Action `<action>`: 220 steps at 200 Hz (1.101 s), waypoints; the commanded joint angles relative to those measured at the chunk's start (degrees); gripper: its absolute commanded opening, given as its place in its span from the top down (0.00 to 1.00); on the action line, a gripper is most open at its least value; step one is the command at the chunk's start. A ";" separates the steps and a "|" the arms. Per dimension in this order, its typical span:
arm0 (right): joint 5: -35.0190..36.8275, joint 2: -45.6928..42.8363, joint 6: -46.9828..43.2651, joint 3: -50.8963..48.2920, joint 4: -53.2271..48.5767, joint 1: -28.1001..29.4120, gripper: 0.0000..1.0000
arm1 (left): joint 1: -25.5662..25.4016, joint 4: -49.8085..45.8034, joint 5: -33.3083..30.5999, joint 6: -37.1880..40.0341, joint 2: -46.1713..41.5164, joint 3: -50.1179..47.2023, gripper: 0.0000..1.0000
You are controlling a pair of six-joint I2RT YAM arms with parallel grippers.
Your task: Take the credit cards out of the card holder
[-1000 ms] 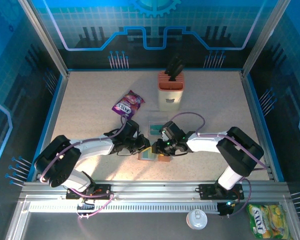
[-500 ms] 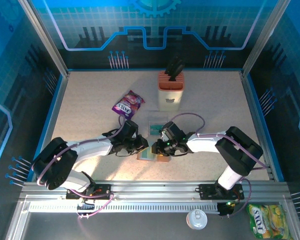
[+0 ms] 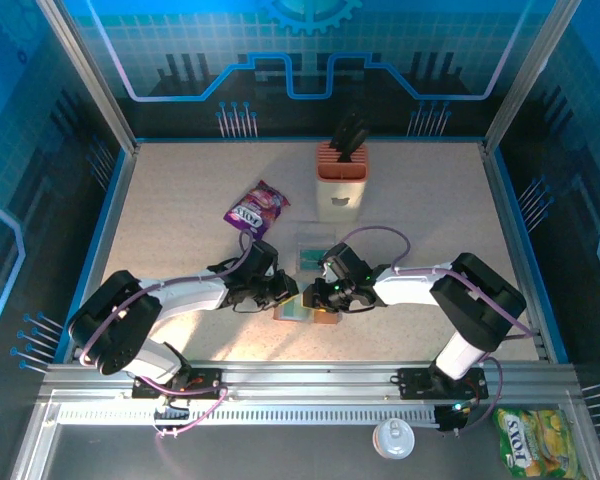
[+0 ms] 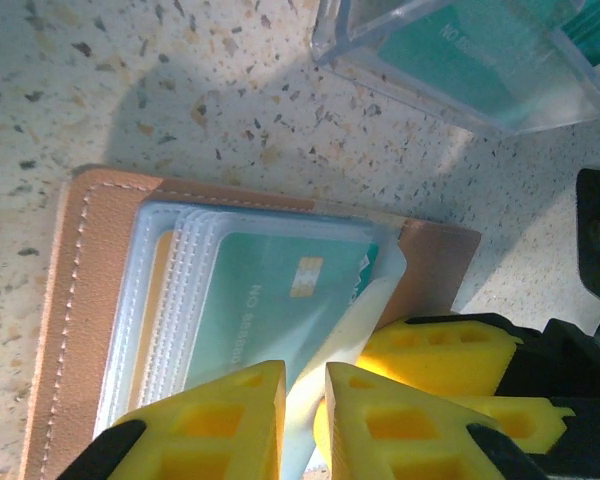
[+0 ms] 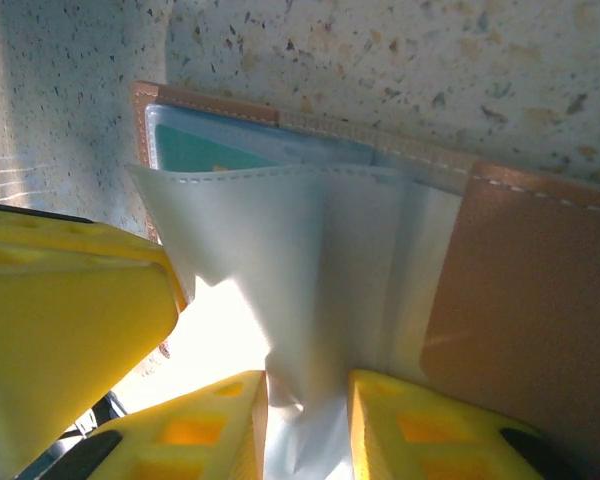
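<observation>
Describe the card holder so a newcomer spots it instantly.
From the tall cream-and-orange knife block at the back, come toward the arms, past the clear plastic case. The flat tan leather card holder lies open between the left gripper and right gripper. Only it has a stitched leather rim around clear pockets.

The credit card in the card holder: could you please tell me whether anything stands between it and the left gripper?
Yes: the credit card lies inside the stacked clear sleeves of the card holder, so plastic covers it. The left gripper sits at the sleeves' edge, jaws nearly closed, while the right gripper pinches one sleeve leaf upward.
</observation>
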 commanded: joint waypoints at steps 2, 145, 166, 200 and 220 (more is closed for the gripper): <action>-0.05 -0.71 -0.37 -0.59 -2.05 -0.72 0.71 | -0.54 -1.08 0.55 0.02 -1.01 1.08 0.79; 0.72 -4.94 -0.37 -0.56 -4.17 -0.79 0.72 | -1.55 1.26 0.73 -0.79 0.44 1.83 0.76; 1.60 -6.92 -1.13 0.08 -6.35 -0.86 0.72 | -1.60 1.34 0.94 -0.90 -0.23 2.41 0.76; 3.67 -11.07 -4.08 1.31 -13.26 -2.02 0.71 | -1.98 0.90 1.87 -0.95 -0.09 4.33 0.72; 5.02 -14.46 -5.76 1.52 -17.14 -3.34 0.71 | -2.67 0.61 2.40 -0.74 1.41 6.18 0.69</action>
